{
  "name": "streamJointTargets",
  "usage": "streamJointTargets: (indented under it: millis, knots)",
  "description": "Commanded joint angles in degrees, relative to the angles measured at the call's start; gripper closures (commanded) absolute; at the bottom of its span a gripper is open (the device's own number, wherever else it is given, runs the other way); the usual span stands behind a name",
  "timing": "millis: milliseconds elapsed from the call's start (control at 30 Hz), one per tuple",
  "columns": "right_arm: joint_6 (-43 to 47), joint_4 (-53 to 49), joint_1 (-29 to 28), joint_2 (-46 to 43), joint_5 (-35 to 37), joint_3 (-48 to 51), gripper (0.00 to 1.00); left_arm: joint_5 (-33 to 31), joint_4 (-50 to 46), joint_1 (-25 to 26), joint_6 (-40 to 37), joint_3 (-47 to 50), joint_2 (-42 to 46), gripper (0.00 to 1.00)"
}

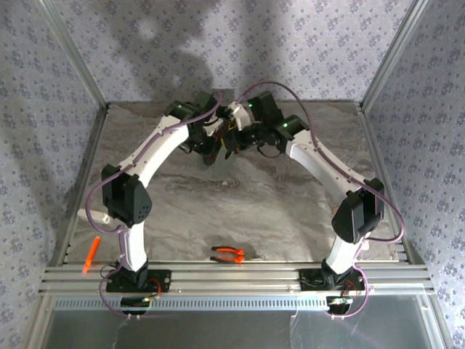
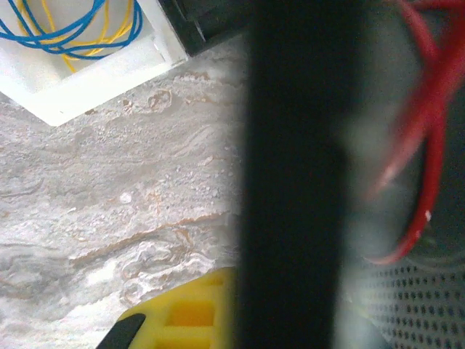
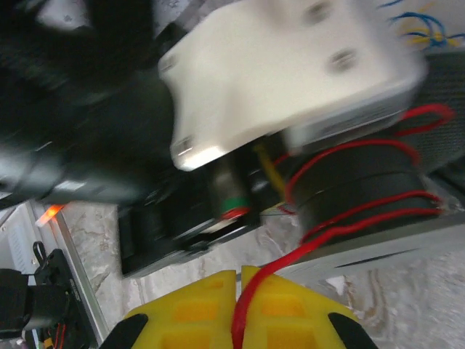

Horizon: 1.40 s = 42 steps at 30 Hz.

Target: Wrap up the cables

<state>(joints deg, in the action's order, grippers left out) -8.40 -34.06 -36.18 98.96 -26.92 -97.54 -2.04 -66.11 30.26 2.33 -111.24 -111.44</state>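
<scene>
Marbled tabletop, orange pliers; red cable within right pincer.

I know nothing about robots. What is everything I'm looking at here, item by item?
red cable: one, red, wound round the black drum, running into the right gripper
black drum: one, black, just beyond the right gripper
wire loops: several, blue and yellow, in the white tray
white tray: one, white, on the table
pliers: one pair, orange handles, near edge, middle
orange stick: one, near left corner
table: one, grey marbled
arms: two, white and black with purple cords, meeting at the far middle
left gripper: yellow fingers, shut
right gripper: yellow fingers, shut on the red cable
</scene>
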Motion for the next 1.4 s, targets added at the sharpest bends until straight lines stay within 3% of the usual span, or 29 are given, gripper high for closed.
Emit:
streamJointTargets:
  millis: [0,267,567,767,1133,1367]
  knots:
    - [-0.75,7.58,-5.41,-7.01,-5.66,-0.18,1.0,-0.1,6.87,-1.62,6.0,2.33,0.24,1.0]
    - [0.05,8.96,-12.18,-7.02,-1.05,2.87,1.0,2.22,19.58,-5.53,13.72,10.74,8.71,1.0]
    - [-0.33,12.77,-14.18,-10.07,9.05,12.56,1.0,4.33,38.99,-9.18,25.84,23.46,22.59,1.0]
    - [-2.12,21.27,-14.11,-13.89,22.75,24.61,1.0,8.34,48.15,-11.07,33.42,30.51,30.53,1.0]
    - [-2.6,40.15,-17.28,-15.02,56.01,41.85,1.0,17.32,60.66,-12.66,48.49,39.87,38.01,1.0]
    - [-0.89,42.06,-18.77,-11.19,66.11,43.2,1.0,15.89,64.98,-13.21,52.29,42.83,40.98,1.0]
